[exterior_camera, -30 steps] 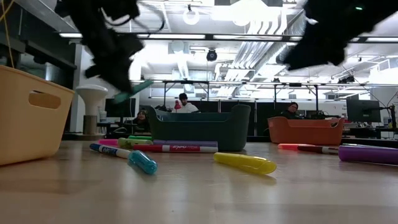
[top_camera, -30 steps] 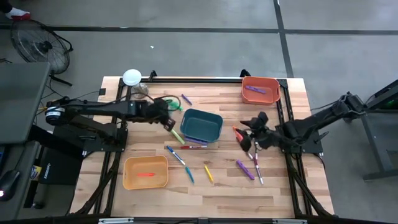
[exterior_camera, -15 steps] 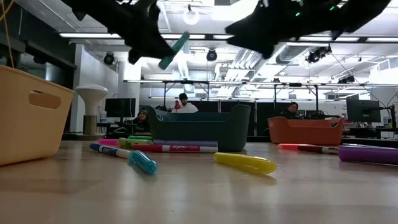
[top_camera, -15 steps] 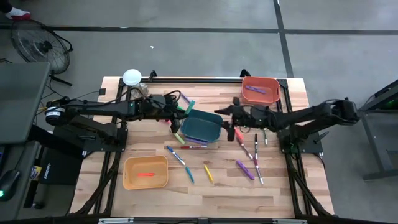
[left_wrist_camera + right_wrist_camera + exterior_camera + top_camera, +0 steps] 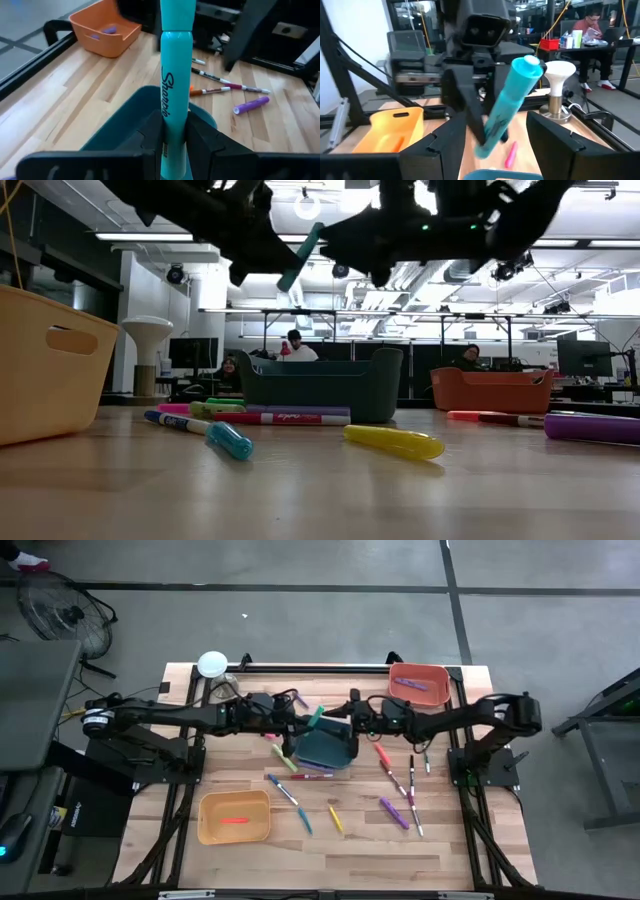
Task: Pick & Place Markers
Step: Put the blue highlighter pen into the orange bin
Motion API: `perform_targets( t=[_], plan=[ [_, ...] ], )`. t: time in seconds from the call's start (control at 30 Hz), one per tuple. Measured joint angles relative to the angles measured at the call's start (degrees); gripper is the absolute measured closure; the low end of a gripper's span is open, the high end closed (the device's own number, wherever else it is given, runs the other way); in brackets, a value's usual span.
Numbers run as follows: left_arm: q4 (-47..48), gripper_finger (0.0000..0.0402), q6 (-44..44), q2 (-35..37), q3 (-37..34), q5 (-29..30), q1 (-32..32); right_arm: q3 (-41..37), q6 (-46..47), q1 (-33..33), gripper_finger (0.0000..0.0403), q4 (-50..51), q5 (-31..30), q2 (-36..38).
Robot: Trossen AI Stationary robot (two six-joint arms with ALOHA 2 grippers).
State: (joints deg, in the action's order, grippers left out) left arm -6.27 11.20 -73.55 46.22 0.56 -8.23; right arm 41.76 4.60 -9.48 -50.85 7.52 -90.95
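A teal marker (image 5: pixel 316 718) hangs in the air over the teal bin (image 5: pixel 335 748), with my left gripper (image 5: pixel 172 131) shut on it. My right gripper (image 5: pixel 495 145) comes in level from the table's right, open, its fingers standing on either side of the marker's free end (image 5: pixel 527 67). I cannot tell whether they touch it. Several more markers (image 5: pixel 395 812) lie flat on the wood around the teal bin. One red marker lies in the yellow bin (image 5: pixel 234 817) and a purple one in the orange bin (image 5: pixel 418 683). My left gripper pinches the teal marker's barrel near its lower end (image 5: pixel 172 125) between the two fingers, coming from the table's left. The marker sticks out past the fingertips and slants up toward the right arm (image 5: pixel 300 258). It is lifted clear, above the teal bin.
A white mushroom-shaped stand (image 5: pixel 212 664) sits at the far left corner. Black frame rails (image 5: pixel 320 668) run along the table's far edge and down both sides. Bare wood lies at the near edge between the yellow bin and the loose markers.
My left gripper has gone up and toward the table's right with the teal marker and rolled, so the marker now slants up instead of down. My right gripper has swung from the table's right side toward the marker, turning level, and has stayed open.
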Motion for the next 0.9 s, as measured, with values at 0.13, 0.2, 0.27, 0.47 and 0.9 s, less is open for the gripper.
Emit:
perform_targets(
  t=[0.13, 0.2, 0.27, 0.47, 0.9],
  plan=[
    [-0.9, 0.0348, -0.5, -1.1, 0.0, -0.3, 0.0, 2.7, 0.0, -1.1, 0.0206, 0.0, 2.3, -2.4],
    [-0.8, 0.0348, -0.5, -1.4, 0.0, -0.3, 0.0, 3.5, 0.0, -1.6, 0.0206, 0.6, 3.0, -3.0],
    [-0.9, 0.0348, -0.5, -1.4, 0.0, -0.4, 0.0, 3.9, -0.1, -1.9, 0.0210, 2.0, 3.0, -3.0],
    [-1.4, 0.0348, -0.8, -1.4, 0.0, -1.2, 0.0, 4.2, 1.0, -2.9, 0.0258, 2.5, 6.1, -3.0],
    [-1.5, 0.0326, -2.6, -1.4, 0.0, -0.2, 0.0, 4.2, 3.5, -4.7, 0.0351, 2.1, 8.2, -3.0]
  ],
)
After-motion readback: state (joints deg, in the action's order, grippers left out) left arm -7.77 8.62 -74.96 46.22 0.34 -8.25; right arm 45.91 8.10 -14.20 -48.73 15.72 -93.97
